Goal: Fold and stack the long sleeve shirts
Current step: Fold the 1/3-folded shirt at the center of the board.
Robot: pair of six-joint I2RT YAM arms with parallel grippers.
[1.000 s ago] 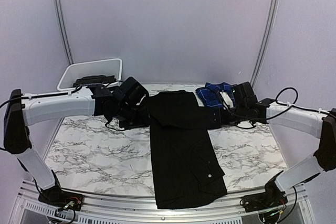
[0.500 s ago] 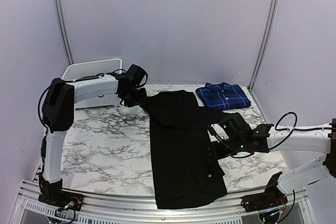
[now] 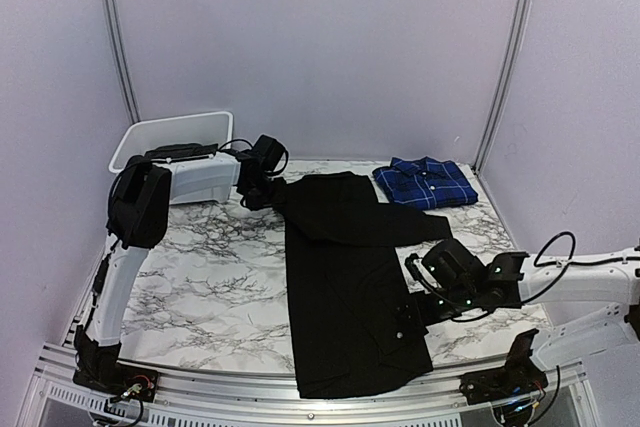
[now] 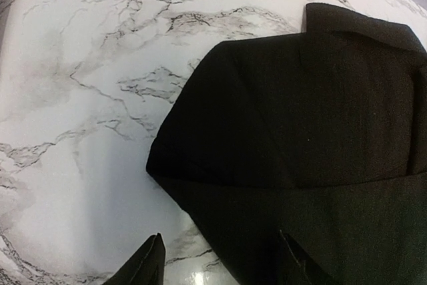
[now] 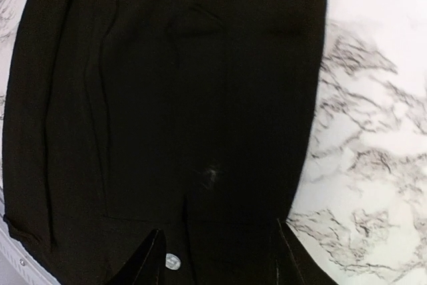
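The black shirt lies as a long folded strip down the middle of the marble table, its hem at the near edge. The blue plaid shirt lies folded at the back right. My left gripper is open and empty at the black shirt's top left corner, its fingertips just above cloth and table. My right gripper is open and empty over the black shirt's lower right edge, close above a white button.
A white plastic bin stands at the back left, behind the left arm. Bare marble table lies left of the black shirt and also to its right. Curtain walls enclose the back.
My left gripper has moved back to the black shirt's top left corner. My right gripper has pulled away from the plaid shirt, toward the near edge, over the black shirt's lower right.
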